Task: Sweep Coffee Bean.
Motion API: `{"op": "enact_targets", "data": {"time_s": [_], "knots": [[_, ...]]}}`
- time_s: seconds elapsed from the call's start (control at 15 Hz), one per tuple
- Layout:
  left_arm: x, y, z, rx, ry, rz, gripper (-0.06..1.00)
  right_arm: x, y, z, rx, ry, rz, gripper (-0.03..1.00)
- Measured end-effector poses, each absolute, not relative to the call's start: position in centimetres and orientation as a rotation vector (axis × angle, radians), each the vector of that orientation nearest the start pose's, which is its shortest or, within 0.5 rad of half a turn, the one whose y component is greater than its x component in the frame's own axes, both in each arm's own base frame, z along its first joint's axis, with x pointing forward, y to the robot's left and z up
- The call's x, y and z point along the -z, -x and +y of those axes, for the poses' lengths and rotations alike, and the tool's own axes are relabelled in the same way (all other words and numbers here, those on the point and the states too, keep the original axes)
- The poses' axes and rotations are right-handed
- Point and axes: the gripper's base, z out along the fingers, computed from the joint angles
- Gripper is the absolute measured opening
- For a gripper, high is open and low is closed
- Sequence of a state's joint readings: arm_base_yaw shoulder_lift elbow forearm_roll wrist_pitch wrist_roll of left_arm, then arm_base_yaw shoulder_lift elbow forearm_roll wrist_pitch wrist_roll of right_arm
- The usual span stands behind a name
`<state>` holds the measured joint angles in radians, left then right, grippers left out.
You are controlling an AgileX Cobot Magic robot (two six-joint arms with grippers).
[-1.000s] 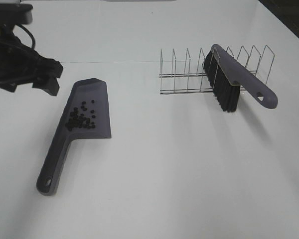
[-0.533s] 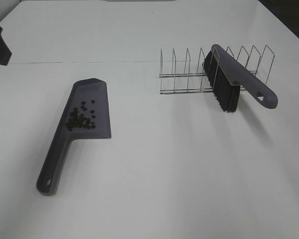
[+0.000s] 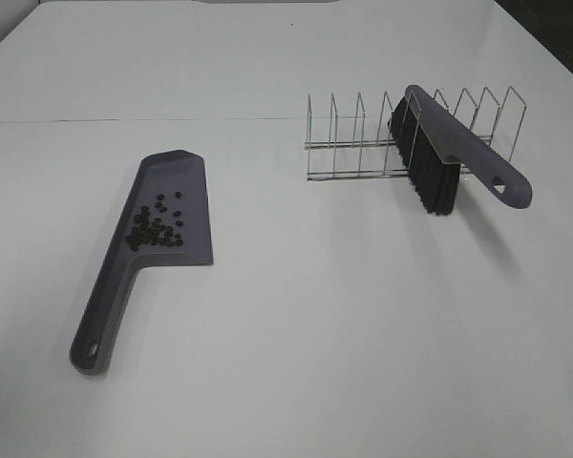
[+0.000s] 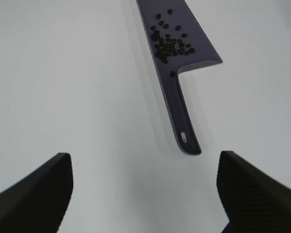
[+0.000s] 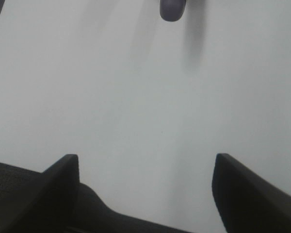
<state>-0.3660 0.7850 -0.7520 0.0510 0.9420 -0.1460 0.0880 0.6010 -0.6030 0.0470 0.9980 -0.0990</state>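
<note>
Exterior high: white bench (image 3: 315, 334), no arms in shot. Grey-purple dustpan (image 3: 167, 205) lies flat on the left w/ its handle toward the camera, and the coffee bean (image 3: 155, 229) cluster sits inside the pan near the handle end, a few strays further up the tray. Over on the right, the brush (image 3: 458, 148) rests tilted across a wire rack (image 3: 363, 134), black bristles hanging down at the rack's front, handle end sticking out to the right. Left wrist: left gripper (image 4: 144, 194) fingers spread wide apart, nothing btwn them, hanging over bare bench; dustpan (image 4: 182, 48) ahead w/ the coffee bean (image 4: 169, 43) pile on it, one bean at the handle's neck. Right wrist: right gripper (image 5: 145, 194) fingers also wide apart & holding nothing, above bare bench; a rounded grey-purple tip (image 5: 172, 9) shows at the frame edge, can't tell which tool it belongs to.
</note>
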Motion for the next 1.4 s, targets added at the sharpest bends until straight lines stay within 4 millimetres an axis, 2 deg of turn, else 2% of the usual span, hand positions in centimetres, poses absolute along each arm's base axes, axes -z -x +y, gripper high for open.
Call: {"op": "enact_targets", "data": {"time_s": [0.2, 0.27, 0.6, 0.8, 1.13, 1.4], "knots": [[-30.9, -8.5, -2.9, 0.185, -0.272, 2.395, 0.75, -26.9, -6.6, 1.0, -0.058, 0.215, 2.454, 0.72], [-30.3, -6.2, -2.0, 0.188, -0.263, 2.387, 0.75, -26.1, -5.2, 0.8, -0.058, 0.218, 2.455, 0.72], [-28.2, -2.5, -0.5, 0.209, -0.244, 2.289, 0.75, -26.0, -3.2, 0.8, -0.069, 0.215, 2.380, 0.72], [-28.2, -0.9, 0.4, 0.194, -0.220, 2.150, 0.75, -26.0, -2.0, 0.7, -0.079, 0.210, 2.297, 0.72], [-28.2, 0.6, 1.0, 0.221, -0.200, 2.050, 0.75, -26.1, -0.5, 0.6, -0.080, 0.204, 2.188, 0.72], [-28.2, 0.7, 1.1, 0.215, -0.207, 2.039, 0.75, -26.1, 0.4, 0.6, -0.082, 0.201, 2.126, 0.72]]}}
